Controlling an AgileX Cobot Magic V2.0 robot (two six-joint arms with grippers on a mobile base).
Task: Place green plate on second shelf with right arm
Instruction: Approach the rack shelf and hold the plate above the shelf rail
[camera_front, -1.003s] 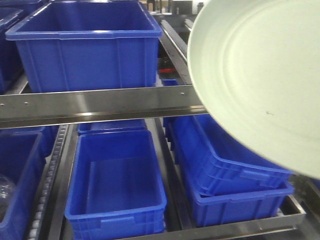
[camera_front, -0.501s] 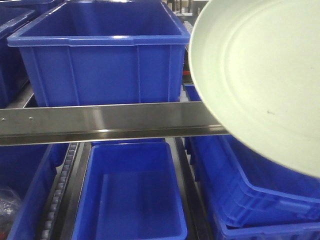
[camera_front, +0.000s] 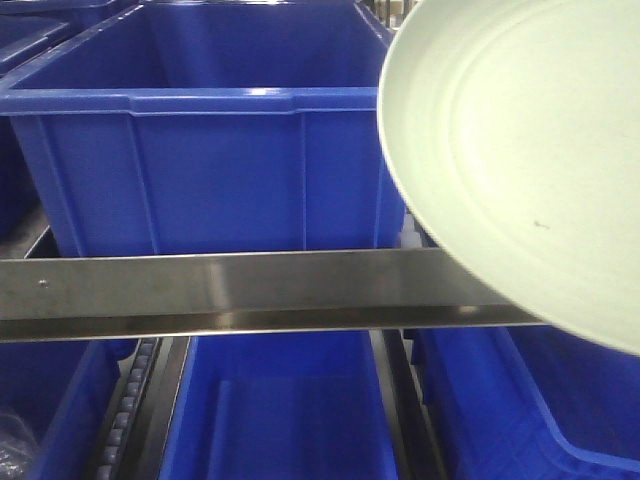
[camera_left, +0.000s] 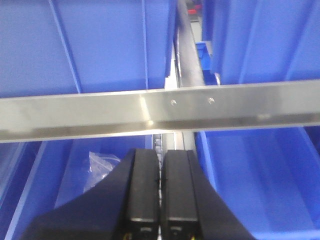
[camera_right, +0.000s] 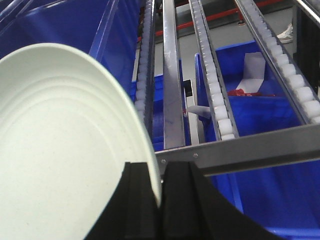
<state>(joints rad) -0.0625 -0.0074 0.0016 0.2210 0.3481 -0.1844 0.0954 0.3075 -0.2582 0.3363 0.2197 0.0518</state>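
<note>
Held up at the right of the front view, tilted and close to the camera: green plate (camera_front: 520, 150), pale sage, matte, with faint concentric rings and one tiny dark speck low on its face. Overlaps the right end of the steel shelf rail (camera_front: 220, 290) in that view, and hides whatever sits behind it. In the air, not resting on any shelf.

Clamped on the plate's rim, seen from the right wrist: right gripper (camera_right: 159, 200), black fingers (camera_right: 140, 195) pressed to either side of the thin edge, the plate's face spreading away to the left and filling that side of the picture. Beyond the fingers, a steel crossbar (camera_right: 240, 152) running left to right, and past that, roller tracks (camera_right: 212, 90) running far into the scene with white rollers. Between two tracks, lower down, a blue bin (camera_right: 255, 100) with something white and something red inside; too small to tell what.

Pressed together with only a thin seam between, holding nothing: left gripper (camera_left: 160, 200), low in the left wrist view, near a steel rail (camera_left: 160, 112) with two small screw heads. Behind that rail, tall blue bin walls (camera_left: 85, 45); below it at left, a crumpled clear plastic bag (camera_left: 102, 165) in a lower bin.

Above the rail in the front view, a large blue crate (camera_front: 200, 150), open at the top, left of the plate. Below the rail, another blue bin (camera_front: 285, 410).
</note>
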